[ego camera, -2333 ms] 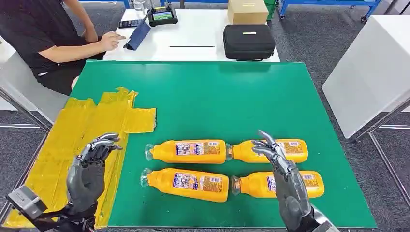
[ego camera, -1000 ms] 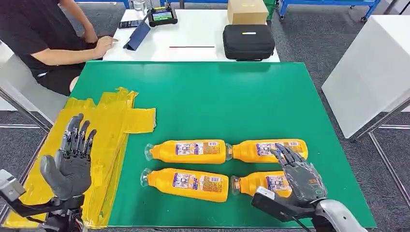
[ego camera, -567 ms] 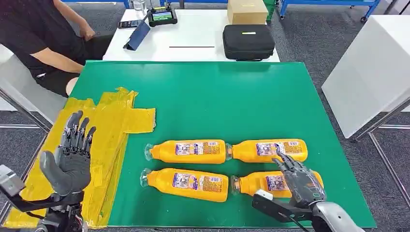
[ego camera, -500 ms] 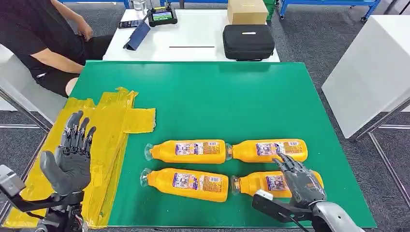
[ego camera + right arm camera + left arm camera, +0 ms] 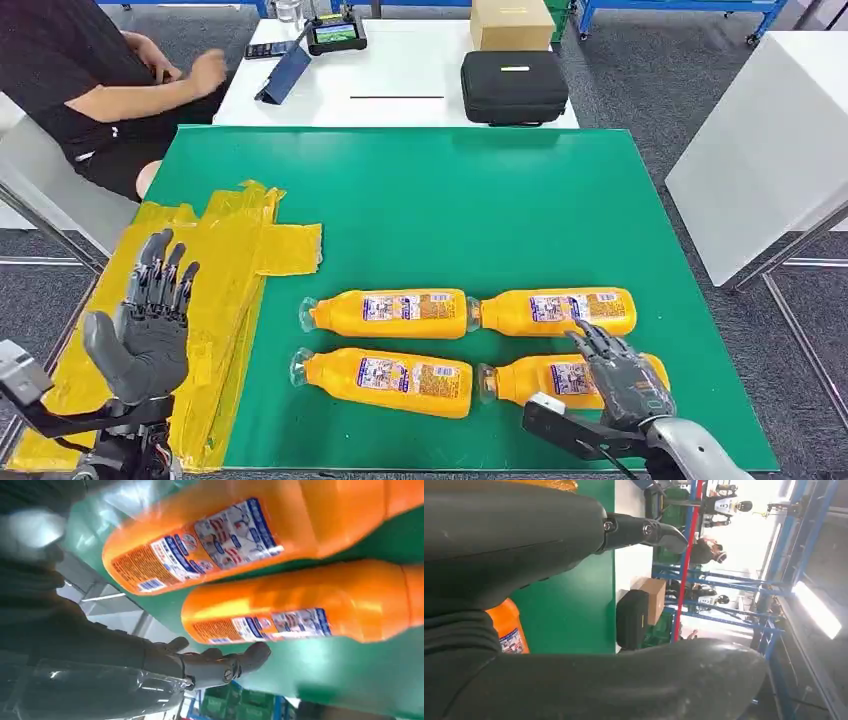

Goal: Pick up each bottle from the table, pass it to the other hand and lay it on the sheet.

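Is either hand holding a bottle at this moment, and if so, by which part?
No hold yet. The right hand is spread over the near right bottle, base end; the left hand is raised, open, empty.

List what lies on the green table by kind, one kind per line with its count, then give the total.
Orange bottles: 4
Yellow sheet: 1
Total: 5
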Motion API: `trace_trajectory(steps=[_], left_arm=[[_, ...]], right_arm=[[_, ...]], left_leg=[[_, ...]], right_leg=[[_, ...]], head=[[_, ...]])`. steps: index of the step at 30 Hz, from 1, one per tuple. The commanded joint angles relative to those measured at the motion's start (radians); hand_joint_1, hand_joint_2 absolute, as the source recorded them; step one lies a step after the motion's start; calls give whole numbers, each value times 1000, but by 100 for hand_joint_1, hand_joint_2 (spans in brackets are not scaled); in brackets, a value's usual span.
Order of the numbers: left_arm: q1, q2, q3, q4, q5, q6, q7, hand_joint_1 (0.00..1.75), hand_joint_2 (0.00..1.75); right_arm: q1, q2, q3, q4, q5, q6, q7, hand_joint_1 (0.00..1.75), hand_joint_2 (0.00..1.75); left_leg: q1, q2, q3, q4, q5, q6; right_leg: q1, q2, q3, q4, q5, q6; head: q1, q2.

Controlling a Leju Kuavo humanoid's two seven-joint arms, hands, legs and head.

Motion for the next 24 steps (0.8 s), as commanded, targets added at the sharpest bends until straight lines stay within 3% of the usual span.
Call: trace_trajectory(steps=[1,4,7,24], left_arm=[[-52,21,36,121,12,-10,0,0,0],[-46,21,32,124,12,-13,-1,0,0],[-54,-29,36,99,-2,-12,21,0,0],[-104,-29,50,161,-3,-14,22,0,0]], right_arm=[[-51,-22,-53,160,47,55,11,0,175],[-51,-25,-63,193,50,54,8,0,175],[-52,-40,-64,222,54,52,5,0,175],[-139,-44,-14,388,48,50,-28,0,175]], left_leg=[[1,0,5,-2,0,-4],[1,1,4,-2,-1,-4],[1,0,1,-1,0,-2],[1,1,3,-2,-1,-4]], right_leg=[[1,-2,5,-3,0,0],[1,-1,5,-3,0,0],[1,-1,3,-2,0,0],[1,0,5,-3,0,0]], head=[[0,0],[0,0],[0,0],[0,0]])
